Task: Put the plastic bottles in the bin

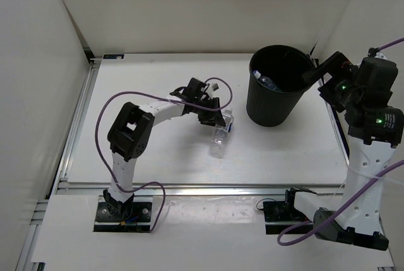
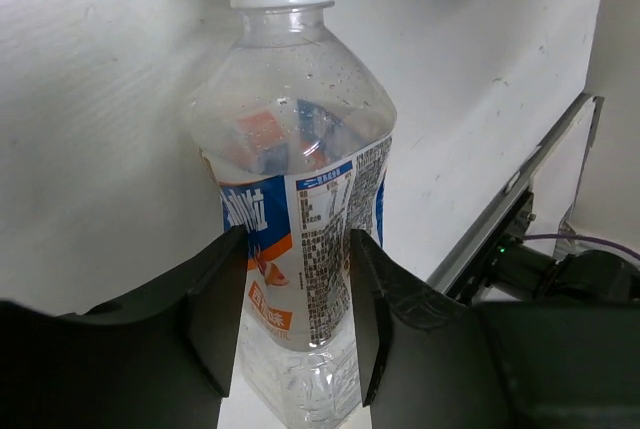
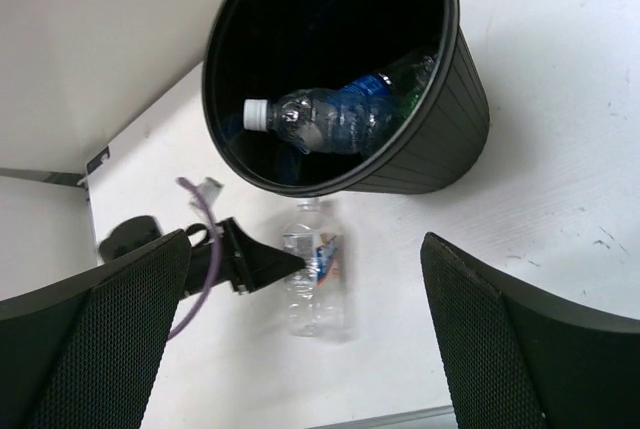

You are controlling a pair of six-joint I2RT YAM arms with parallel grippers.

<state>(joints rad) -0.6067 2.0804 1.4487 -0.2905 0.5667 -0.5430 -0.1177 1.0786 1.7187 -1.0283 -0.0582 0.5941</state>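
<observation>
A clear plastic bottle (image 1: 219, 139) with a blue label and white cap lies on the white table, left of the bin. My left gripper (image 1: 221, 124) is shut on its labelled middle; in the left wrist view the fingers press both sides of the bottle (image 2: 290, 129), with the gripper (image 2: 297, 279) low over the table. The black bin (image 1: 271, 107) stands upright at the back right. Inside the bin (image 3: 430, 139) lies another blue-labelled bottle (image 3: 330, 119), with something greenish beside it. My right gripper (image 1: 314, 69) is open and empty by the bin's right rim. The right wrist view shows this gripper (image 3: 305, 241) facing the bin, with the table bottle (image 3: 318, 279) beyond.
Aluminium rails run along the table's front edge (image 1: 202, 189) and left edge (image 1: 76, 119). White walls close in the back and both sides. A purple cable (image 1: 126, 97) loops over my left arm. The bin stands close to the right wall.
</observation>
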